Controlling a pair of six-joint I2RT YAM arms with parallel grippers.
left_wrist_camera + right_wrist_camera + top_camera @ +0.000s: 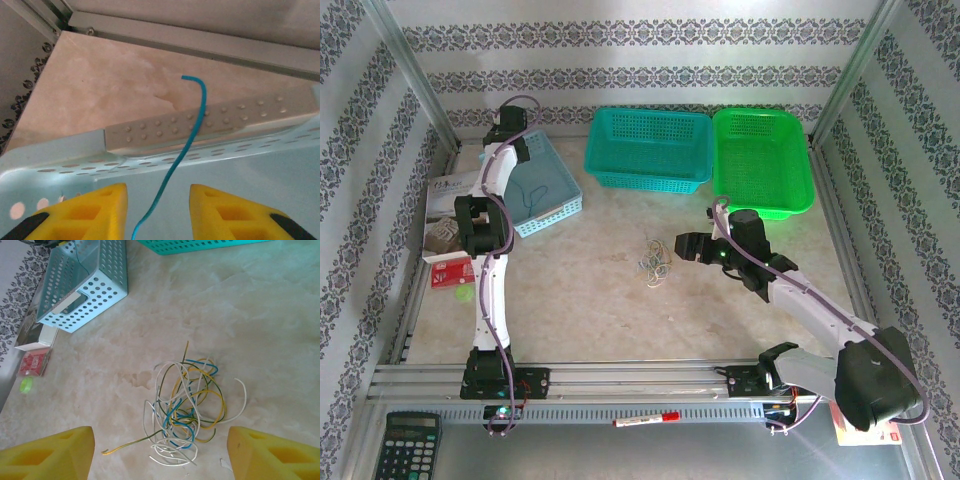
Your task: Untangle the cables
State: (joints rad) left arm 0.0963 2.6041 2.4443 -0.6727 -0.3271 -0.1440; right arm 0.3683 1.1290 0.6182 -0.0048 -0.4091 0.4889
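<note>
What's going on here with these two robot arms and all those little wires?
Two robot arms are working through a clump of cables, thin blue, white and yellow strands lying tangled on the table. The right gripper hovers open, facing that clump without touching it. The left gripper is at the light blue basket, fingers apart, with a single blue wire running up between them.
</note>
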